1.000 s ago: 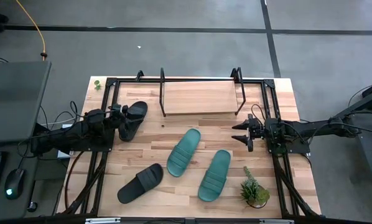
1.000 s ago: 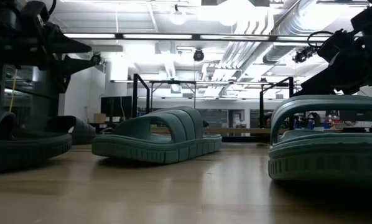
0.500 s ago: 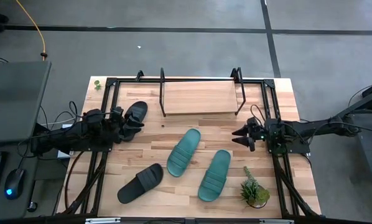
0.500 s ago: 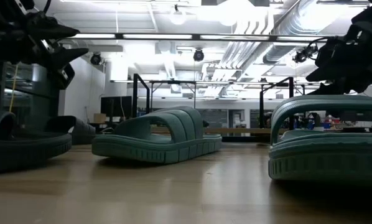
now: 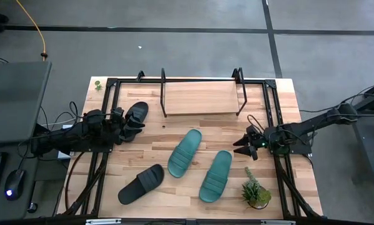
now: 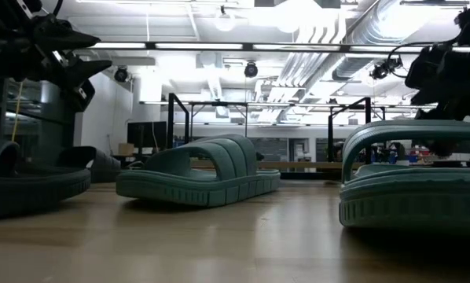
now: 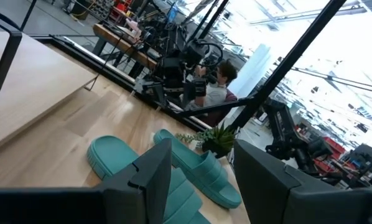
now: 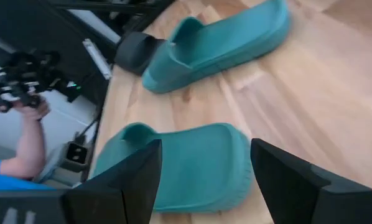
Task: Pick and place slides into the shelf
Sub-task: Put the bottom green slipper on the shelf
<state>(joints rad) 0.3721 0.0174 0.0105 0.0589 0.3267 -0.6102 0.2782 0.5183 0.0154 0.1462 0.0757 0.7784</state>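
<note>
Two teal slides [image 5: 184, 152] [image 5: 215, 176] lie sole-down mid-table. One black slide [image 5: 141, 184] lies near the front left. The other black slide [image 5: 136, 113] lies at the left, partly under my left gripper [image 5: 127, 125]. That gripper hovers level above it, open, with nothing between its fingers [image 7: 201, 149]. The shelf [image 5: 201, 99] stands at the far edge, its board bare. My right gripper [image 5: 242, 145] is open just right of the right-hand teal slide [image 8: 186, 162] and tips down toward it, apart from it.
A small potted plant [image 5: 256, 190] stands near the front right, close to the right teal slide. Black frame tubes [image 5: 99, 169] run along both table sides. A person [image 7: 217, 87] sits beyond the table; an arm [image 8: 30, 137] shows off its edge.
My right gripper has swung toward the table's near edge and a little down, toward the right-hand teal slide, rolling about its own axis and staying open. My left gripper has turned a little at the wrist above the black slide. No slide has moved.
</note>
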